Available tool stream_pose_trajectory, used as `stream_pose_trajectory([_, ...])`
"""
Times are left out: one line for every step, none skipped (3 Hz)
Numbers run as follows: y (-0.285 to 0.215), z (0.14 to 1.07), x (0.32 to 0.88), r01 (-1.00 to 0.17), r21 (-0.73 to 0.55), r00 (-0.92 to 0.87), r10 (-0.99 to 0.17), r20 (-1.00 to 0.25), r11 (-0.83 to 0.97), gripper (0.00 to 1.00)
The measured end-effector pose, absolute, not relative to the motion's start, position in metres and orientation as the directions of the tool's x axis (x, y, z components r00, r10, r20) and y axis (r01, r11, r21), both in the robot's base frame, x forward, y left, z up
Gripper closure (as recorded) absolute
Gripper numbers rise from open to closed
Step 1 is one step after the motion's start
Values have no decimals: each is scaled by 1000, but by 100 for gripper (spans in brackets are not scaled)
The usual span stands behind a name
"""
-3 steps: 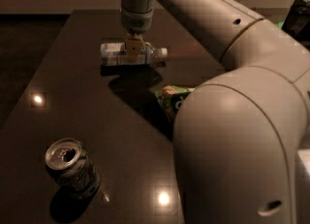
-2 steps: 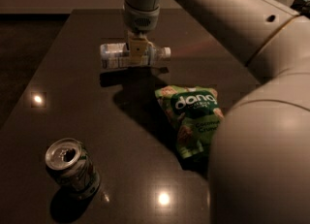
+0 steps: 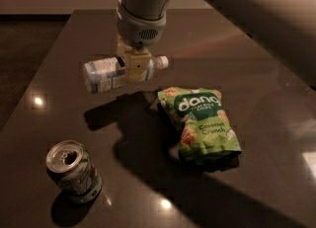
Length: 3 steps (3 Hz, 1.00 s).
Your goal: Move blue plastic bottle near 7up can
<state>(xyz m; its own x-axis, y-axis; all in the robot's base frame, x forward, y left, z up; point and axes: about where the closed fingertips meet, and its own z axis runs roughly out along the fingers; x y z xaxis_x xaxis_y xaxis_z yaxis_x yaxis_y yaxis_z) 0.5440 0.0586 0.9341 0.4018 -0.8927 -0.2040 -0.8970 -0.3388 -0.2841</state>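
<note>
The blue plastic bottle hangs on its side in the air, white cap pointing right, its shadow on the table below it. My gripper comes down from above and is shut on the blue plastic bottle near its neck. The 7up can stands upright at the front left of the dark table, its silver top open. The bottle is above and a little right of the can, well apart from it.
A green snack bag lies flat on the table to the right of the bottle and can. My arm fills the upper right of the view. The table's left edge runs close to the can.
The gripper has lifted the bottle off the table and brought it forward towards the can. The arm has swung clear, uncovering the whole snack bag.
</note>
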Motion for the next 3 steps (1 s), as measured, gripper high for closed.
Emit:
stream_pose_trajectory([87,932,478,-821,-295,549,-816,-181,-488,100])
stream_pose_trajectory([107,921,453,-783,-283,608,-778,-157,-554,100])
stream_pose_trajectory([123,909,441,-759,-268,639,-756,-138,-593,100])
